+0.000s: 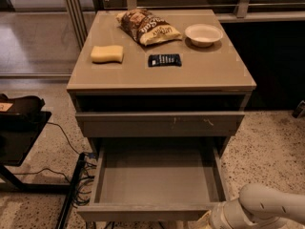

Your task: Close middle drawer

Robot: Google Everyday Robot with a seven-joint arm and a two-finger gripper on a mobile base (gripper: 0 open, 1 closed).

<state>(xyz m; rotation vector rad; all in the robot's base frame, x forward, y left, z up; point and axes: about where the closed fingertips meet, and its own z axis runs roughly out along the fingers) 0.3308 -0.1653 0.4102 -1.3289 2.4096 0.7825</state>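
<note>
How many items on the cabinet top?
4: sponge front-left, chip bag back-centre, dark packet front-centre, bowl back-right. None hidden. Tool low, by right front corner of open middle drawer.

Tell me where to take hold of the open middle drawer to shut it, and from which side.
Go for the middle drawer's front panel, coming from the front and pressing toward the cabinet. The panel is plain and handle-less, so a flat push probably suits it better than a pinch. The gripper sits low by the panel's right end.
</note>
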